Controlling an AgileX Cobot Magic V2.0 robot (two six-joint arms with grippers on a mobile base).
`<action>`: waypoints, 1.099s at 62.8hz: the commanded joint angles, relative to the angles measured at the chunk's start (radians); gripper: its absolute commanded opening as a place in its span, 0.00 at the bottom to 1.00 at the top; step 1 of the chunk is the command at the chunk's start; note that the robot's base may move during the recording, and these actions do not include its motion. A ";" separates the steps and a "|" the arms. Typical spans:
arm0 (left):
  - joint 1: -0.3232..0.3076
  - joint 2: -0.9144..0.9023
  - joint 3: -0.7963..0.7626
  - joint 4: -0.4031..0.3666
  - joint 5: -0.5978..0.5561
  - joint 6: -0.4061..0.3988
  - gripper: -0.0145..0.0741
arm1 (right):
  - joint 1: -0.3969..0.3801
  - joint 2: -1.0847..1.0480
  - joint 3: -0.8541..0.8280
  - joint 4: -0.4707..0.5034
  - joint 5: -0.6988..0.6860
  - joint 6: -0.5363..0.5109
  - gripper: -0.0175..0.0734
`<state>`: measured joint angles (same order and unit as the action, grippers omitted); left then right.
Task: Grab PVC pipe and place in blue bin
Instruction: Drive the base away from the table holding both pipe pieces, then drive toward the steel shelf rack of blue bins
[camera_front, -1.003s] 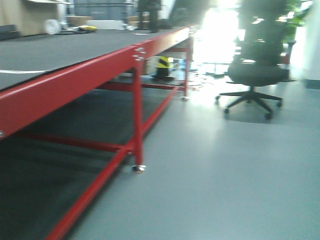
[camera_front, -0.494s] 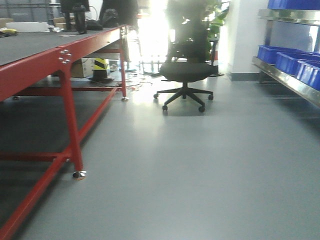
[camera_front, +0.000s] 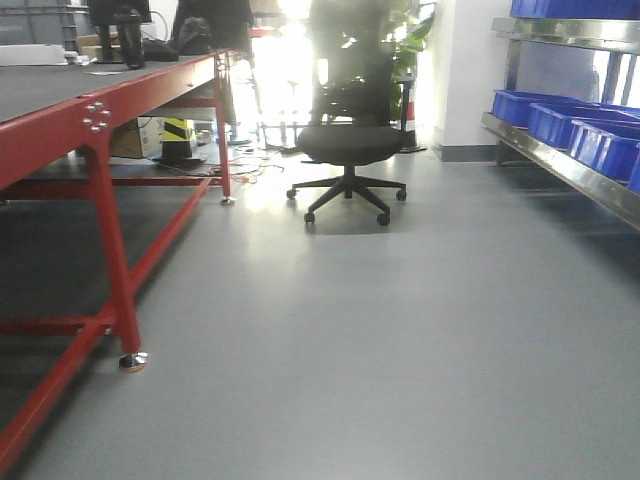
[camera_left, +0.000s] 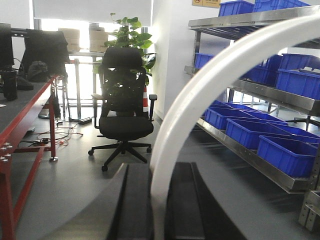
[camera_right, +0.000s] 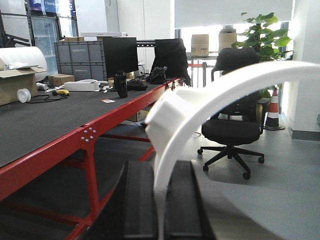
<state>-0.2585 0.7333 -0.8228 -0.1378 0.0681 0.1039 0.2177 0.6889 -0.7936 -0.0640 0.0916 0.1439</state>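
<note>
A white curved PVC pipe (camera_left: 200, 95) arcs up and to the right out of my left gripper (camera_left: 160, 171), whose black fingers (camera_left: 136, 200) are shut on its lower end. In the right wrist view a second white curved PVC pipe (camera_right: 210, 102), with a blocky white fitting (camera_right: 167, 120) beside it, rises from my right gripper (camera_right: 164, 169), which is shut on it. Blue bins (camera_front: 600, 140) sit on a metal rack at the right; the left wrist view shows several more blue bins (camera_left: 285, 150) on its shelves. Neither gripper shows in the front view.
A long red-framed table (camera_front: 100, 120) with a dark top runs along the left, one leg (camera_front: 118, 290) standing close by. A black office chair (camera_front: 345, 145) is ahead in the aisle. The steel rack (camera_front: 560, 165) lines the right. Monitors (camera_right: 120, 55) and boxes sit on the table.
The front view has swung to the right: the red table has slid to the left of the frame, and the rack with blue bins has come into view.
</note>
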 joint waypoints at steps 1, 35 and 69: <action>-0.003 -0.004 -0.001 -0.009 -0.032 -0.002 0.04 | 0.001 -0.003 0.003 -0.010 -0.025 -0.004 0.01; -0.003 -0.004 -0.001 -0.009 -0.032 -0.002 0.04 | 0.001 -0.003 0.003 -0.010 -0.025 -0.004 0.01; -0.003 -0.004 -0.001 -0.009 -0.032 -0.002 0.04 | 0.001 -0.003 0.003 -0.010 -0.025 -0.004 0.01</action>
<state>-0.2585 0.7333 -0.8228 -0.1378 0.0681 0.1039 0.2177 0.6866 -0.7936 -0.0640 0.0916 0.1439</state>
